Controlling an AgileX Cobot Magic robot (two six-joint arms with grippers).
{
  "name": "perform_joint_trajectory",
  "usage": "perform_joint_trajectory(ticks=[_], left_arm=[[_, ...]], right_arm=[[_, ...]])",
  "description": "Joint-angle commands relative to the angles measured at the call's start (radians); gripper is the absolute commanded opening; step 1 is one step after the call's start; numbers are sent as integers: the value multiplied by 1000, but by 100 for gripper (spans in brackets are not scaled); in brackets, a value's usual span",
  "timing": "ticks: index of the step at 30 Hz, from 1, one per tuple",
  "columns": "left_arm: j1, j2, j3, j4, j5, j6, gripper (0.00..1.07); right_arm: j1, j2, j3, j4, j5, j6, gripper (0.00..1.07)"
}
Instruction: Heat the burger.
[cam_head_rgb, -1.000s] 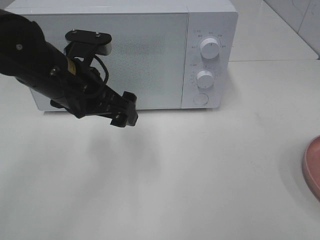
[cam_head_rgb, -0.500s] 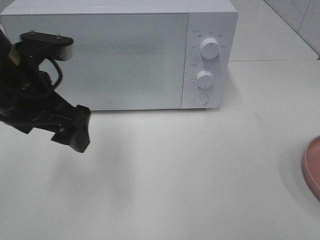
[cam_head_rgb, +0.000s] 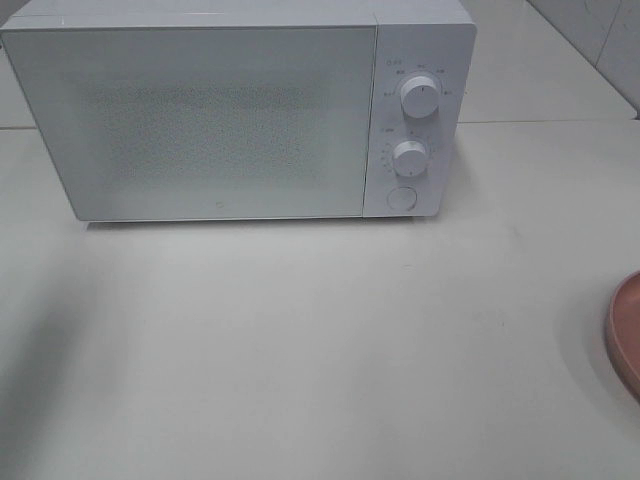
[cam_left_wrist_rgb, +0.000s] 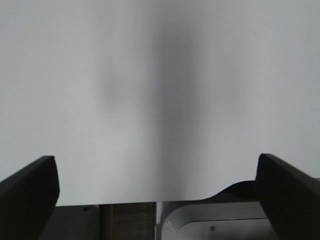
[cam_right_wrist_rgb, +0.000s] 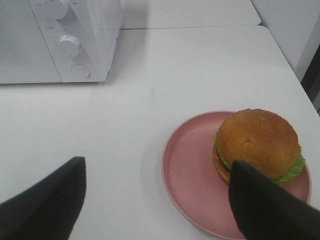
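The burger (cam_right_wrist_rgb: 257, 145), with a golden-brown bun and green lettuce, sits on a pink plate (cam_right_wrist_rgb: 190, 175) in the right wrist view. Only the plate's edge (cam_head_rgb: 625, 330) shows at the right border of the exterior view. My right gripper (cam_right_wrist_rgb: 157, 205) is open and empty, its two dark fingers (cam_right_wrist_rgb: 45, 205) spread wide, hovering above the table beside the plate. My left gripper (cam_left_wrist_rgb: 157, 195) is open and empty over bare white table; it is out of the exterior view. The white microwave (cam_head_rgb: 240, 110) stands at the back with its door shut.
The microwave's two knobs (cam_head_rgb: 418, 97) and round button (cam_head_rgb: 401, 198) are on its right panel; it also shows in the right wrist view (cam_right_wrist_rgb: 60, 40). The white table (cam_head_rgb: 320, 340) stretches in front of it. Tiled wall at the back right.
My left arm has drawn back to the left from in front of the microwave door and has left the exterior view. The microwave and plate have not moved.
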Motion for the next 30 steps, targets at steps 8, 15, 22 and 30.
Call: perform_joint_trajectory(ticks=[8,15,22,30], left_arm=[[88,-335,221,-36,82,25,100],[88,-636,358,-36,72,80,100],[88,-890,362,-38,30,92,100],[88,-1120,397,-21,-32,91,100]], right_arm=[[-4,-26,2,1,-8,-10,76],[-4,-26,2,1,-8,-10,76],[-4,-26,2,1,-8,-9,76],[-4,-26,2,1,-8,-9,76]])
